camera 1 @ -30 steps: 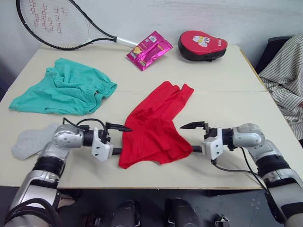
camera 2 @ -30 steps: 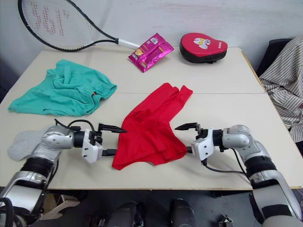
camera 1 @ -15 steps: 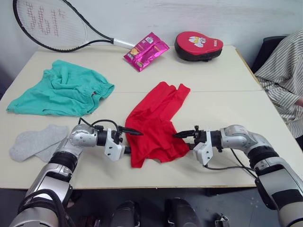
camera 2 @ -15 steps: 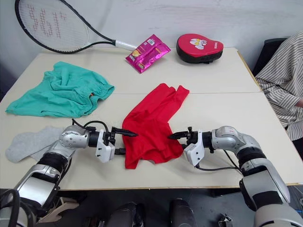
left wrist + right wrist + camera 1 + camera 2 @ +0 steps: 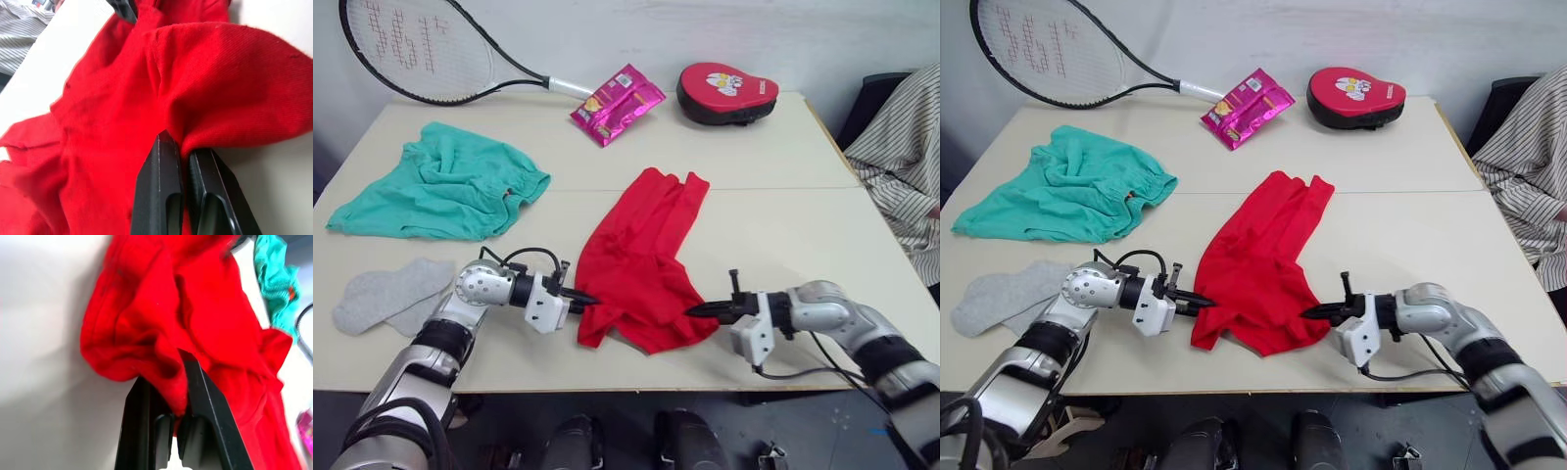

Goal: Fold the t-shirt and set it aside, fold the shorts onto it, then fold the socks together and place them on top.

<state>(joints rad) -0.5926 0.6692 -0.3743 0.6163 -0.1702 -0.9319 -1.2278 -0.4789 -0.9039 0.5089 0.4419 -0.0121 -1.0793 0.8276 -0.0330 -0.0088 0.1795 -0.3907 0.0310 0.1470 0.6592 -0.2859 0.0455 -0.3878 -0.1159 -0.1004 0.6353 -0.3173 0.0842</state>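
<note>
The table [image 5: 773,147], a pale beige top, carried everything. The tennis racket [image 5: 431,54] lay across its far left corner, its handle pointing toward the middle. The shorts [image 5: 440,186] sat crumpled on the left half of the table, well apart from the red cloth. The t-shirt [image 5: 641,259] lay bunched in the middle of the near half, a narrow end stretched away toward the far side and its wider end close to the near edge.

A person's striped sleeve [image 5: 901,147] showed past the table's right edge.

The left gripper [image 5: 576,299] lay low on the table at the near left corner of the t-shirt, its two black fingers [image 5: 164,196] pressed together on a fold of red cloth. The right gripper [image 5: 700,311] lay opposite at the near right corner, its fingers [image 5: 200,401] likewise pinched tight on a bunched edge of the same garment.

The socks [image 5: 386,294] lay flat and overlapping near the table's left near edge, just beside the left arm. The red padded mitt [image 5: 724,93] rested at the far edge, and the pink snack packet [image 5: 617,103] lay just left of it, near the racket's handle.
</note>
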